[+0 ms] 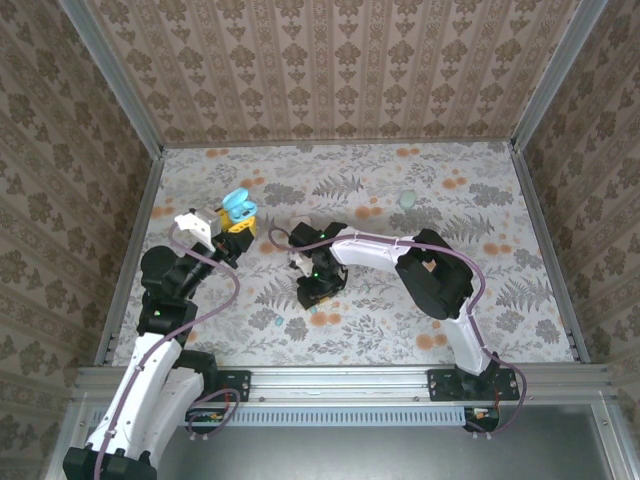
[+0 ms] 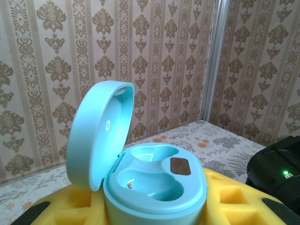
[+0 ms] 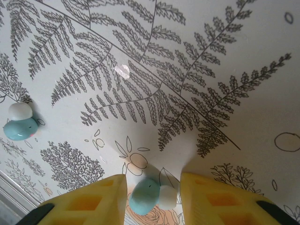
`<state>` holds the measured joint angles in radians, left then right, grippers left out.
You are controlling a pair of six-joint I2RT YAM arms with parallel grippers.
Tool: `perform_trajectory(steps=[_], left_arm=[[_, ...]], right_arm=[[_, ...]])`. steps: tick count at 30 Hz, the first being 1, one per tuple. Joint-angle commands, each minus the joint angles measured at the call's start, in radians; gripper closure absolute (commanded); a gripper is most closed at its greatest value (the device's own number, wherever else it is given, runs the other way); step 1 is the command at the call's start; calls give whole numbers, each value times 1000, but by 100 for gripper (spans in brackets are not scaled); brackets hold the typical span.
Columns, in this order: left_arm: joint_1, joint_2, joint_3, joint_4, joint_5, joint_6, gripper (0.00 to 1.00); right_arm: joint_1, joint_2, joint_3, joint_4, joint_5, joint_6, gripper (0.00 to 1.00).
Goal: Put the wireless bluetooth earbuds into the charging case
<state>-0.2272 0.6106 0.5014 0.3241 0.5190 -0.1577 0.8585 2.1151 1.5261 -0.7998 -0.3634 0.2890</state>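
Note:
My left gripper [image 1: 236,224] is shut on a teal charging case [image 2: 154,187], which it holds above the table at the left. The case's lid [image 2: 98,131] stands open and both wells are bare. My right gripper [image 3: 153,199] points down at the table, open. A teal earbud with a white tip [image 3: 150,196] lies on the cloth between its yellow fingers [image 3: 89,204], with a small gap on each side. A second teal and white earbud [image 3: 19,124] lies to the left, and from above an earbud [image 1: 280,322] shows beside the right gripper [image 1: 318,292].
A pale green pebble-like object [image 1: 407,199] lies at the back right of the fern-printed cloth [image 1: 500,300]. Patterned walls enclose the table on three sides. The right arm's black wrist [image 2: 276,173] sits close to the held case.

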Motion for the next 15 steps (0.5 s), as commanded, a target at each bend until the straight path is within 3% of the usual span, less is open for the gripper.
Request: perform_trajectory(steps=[1,6,15], left_arm=[[6,-5,6,1,0,-12,63],[7,2,10,5,6,-16,64],[6,3,11,5,4,-23,63]], right_arm=[[8,-50,-49,-43,-54,-13,66],[13,-85,-96,-17,-127,19,65],[25,-112,-124,-42,-92,47,63]])
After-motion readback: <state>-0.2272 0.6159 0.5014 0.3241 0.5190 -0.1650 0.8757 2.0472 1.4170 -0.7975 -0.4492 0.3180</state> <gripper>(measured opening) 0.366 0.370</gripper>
